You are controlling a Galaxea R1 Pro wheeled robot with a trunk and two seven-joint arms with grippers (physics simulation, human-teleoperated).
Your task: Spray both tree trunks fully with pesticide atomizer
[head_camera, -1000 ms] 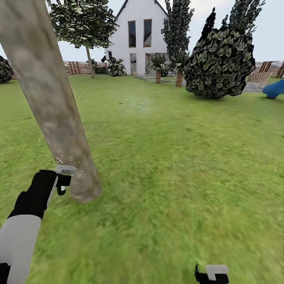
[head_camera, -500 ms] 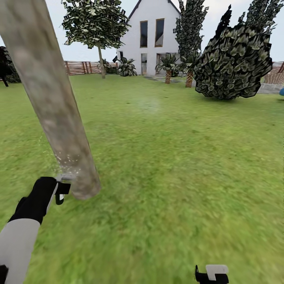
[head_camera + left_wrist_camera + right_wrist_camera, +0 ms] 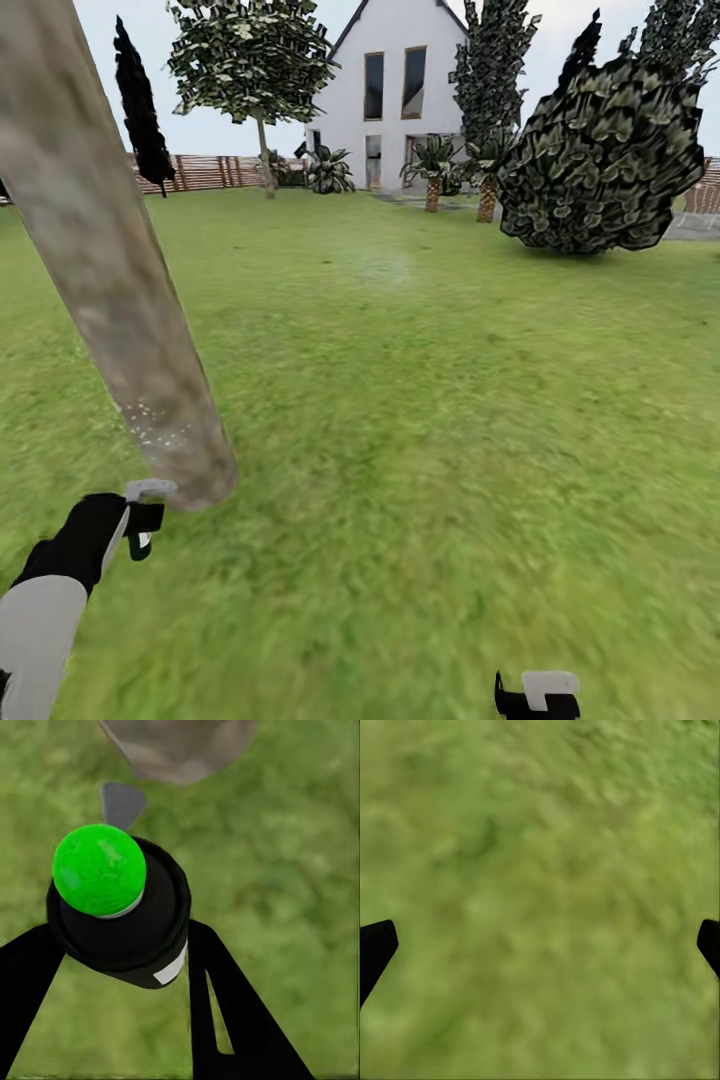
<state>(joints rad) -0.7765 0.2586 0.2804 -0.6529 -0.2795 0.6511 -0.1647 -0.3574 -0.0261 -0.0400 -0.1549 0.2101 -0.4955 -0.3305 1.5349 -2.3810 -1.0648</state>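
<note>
**A:** Green dome on top of a black bottle, that's what the left wrist view gives us: the pesticide atomizer [image 3: 120,911] pinched between the two black fingers of the left pincer [image 3: 124,967], with the foot of the tree trunk [image 3: 178,746] just beyond it.

**B:** And from the head view, lower left of the frame, the left pincer [image 3: 143,517] hangs low by the base of that tree trunk [image 3: 105,260]. Near it, but apart as far as I can tell.

**A:** Low for a reason, I'd say: the nozzle points at the foot of the trunk, where fine white specks [image 3: 155,425] dot the bark.

**B:** The mottled bark above them looks bare, so I'd judge plenty of trunk remains to be covered.

**A:** Then there's the second tree [image 3: 252,70], upper left, well off by the wooden fence [image 3: 215,172] across the lawn [image 3: 450,400].

**B:** What about the other arm?

**A:** Right pincer [image 3: 538,695] sits at the bottom edge, lower right. In its wrist view the two black fingertips [image 3: 375,949] stand spread wide, grass between them, carrying nothing.
</note>
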